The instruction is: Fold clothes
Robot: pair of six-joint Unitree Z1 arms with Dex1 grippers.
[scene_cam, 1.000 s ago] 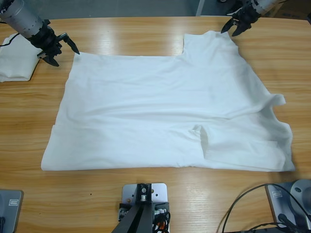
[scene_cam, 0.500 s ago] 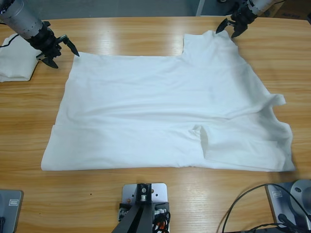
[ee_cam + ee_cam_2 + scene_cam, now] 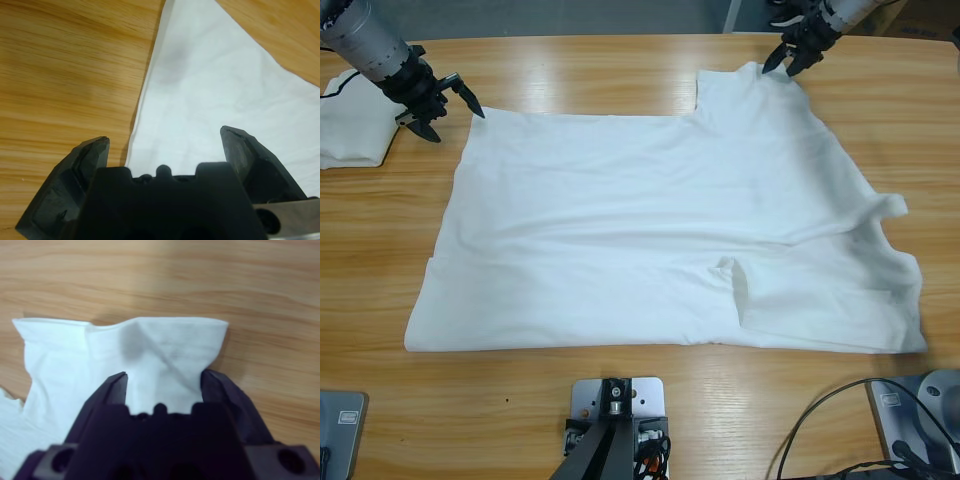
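Wooden table under spread white T-shirt. Left gripper gapes at shirt corner, grasping nothing. Right gripper parted astride sleeve edge, unclamped.

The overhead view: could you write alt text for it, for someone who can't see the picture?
A large white T-shirt lies spread flat on a long wooden table. The left end effector, open, sits at the shirt's top-left corner, and the right end effector at its top-right corner. A smaller folded white cloth rests at the table's left edge.
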